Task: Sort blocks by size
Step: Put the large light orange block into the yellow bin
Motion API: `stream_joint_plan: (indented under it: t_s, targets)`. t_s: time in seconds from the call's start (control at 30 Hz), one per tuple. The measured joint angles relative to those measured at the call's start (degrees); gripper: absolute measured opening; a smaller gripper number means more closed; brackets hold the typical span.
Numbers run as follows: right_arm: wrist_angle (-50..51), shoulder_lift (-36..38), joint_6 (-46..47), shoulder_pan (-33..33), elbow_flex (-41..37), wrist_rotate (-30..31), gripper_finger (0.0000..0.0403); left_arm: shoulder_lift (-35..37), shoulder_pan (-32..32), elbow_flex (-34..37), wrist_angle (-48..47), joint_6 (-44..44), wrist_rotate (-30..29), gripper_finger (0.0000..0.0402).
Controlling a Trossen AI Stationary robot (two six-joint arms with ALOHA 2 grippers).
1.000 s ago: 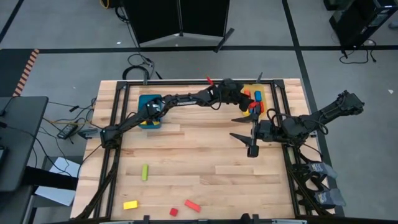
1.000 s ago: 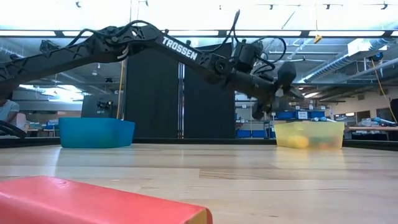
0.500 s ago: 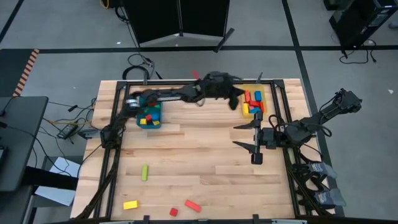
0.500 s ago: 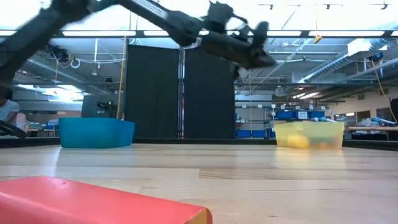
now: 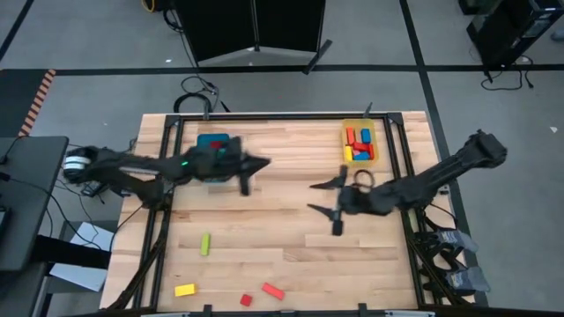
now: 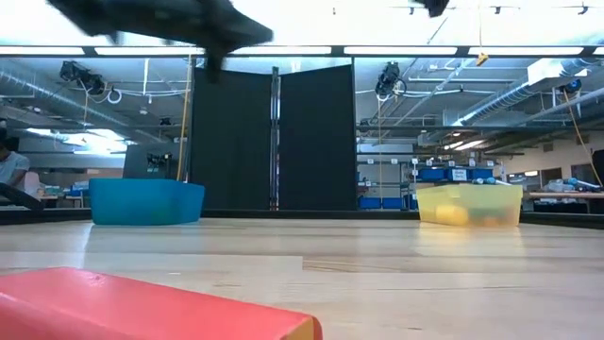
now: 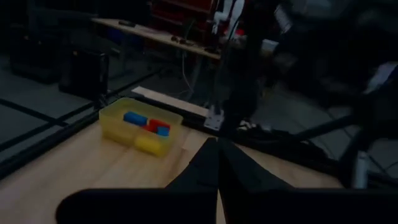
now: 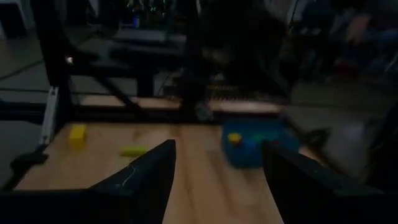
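Loose blocks lie flat on the near left of the table: a green bar (image 5: pixel 204 244), a yellow block (image 5: pixel 184 290), a red cube (image 5: pixel 246 300) and a red bar (image 5: pixel 272 291), which looms close in the low view (image 6: pixel 142 307). More blocks lie in the blue bin (image 5: pixel 214 145) and in the yellow bin (image 5: pixel 359 143). My left gripper (image 5: pixel 256 165) hangs above the table beside the blue bin, shut and empty (image 7: pixel 217 168). My right gripper (image 5: pixel 328 204) is open and empty over mid-table (image 8: pixel 214 174).
The blue bin stands at the far left (image 6: pixel 146 201) and the yellow bin at the far right (image 6: pixel 469 203). Bare wood lies between them and in the table's middle and near right. Metal rails run along the left and right edges.
My left arm has swung high and fast from over the yellow bin toward the table's left, ending beside the blue bin. My right gripper has moved toward the table's left and a little nearer, staying open. The blocks on the table have not moved.
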State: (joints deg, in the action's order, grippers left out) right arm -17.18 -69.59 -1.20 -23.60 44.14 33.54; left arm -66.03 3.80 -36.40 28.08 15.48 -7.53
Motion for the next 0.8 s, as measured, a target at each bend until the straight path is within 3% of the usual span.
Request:
stream_joint_plan:
  t_s: [0.17,0.37,0.53,0.8]
  targets:
    - [-7.4,-11.8,8.2,1.0,0.9,-4.1,0.0247,13.5,-8.2,8.3,-4.1,1.7,-8.2,0.0005]
    - [-4.1,-27.3,12.2,-1.1,11.8,-5.5,0.0245,19.0,-15.1,11.1,-10.8,3.7,-12.9,0.0005]
    - [5.9,-38.9,13.0,-3.0,25.4,-8.4,0.0244,18.6,-18.6,11.2,-14.3,4.9,-13.0,0.0005]
    - [27.6,-52.9,22.8,-5.5,47.3,-15.1,0.0245,18.5,-23.1,11.2,-16.1,5.7,-13.0,0.0005]
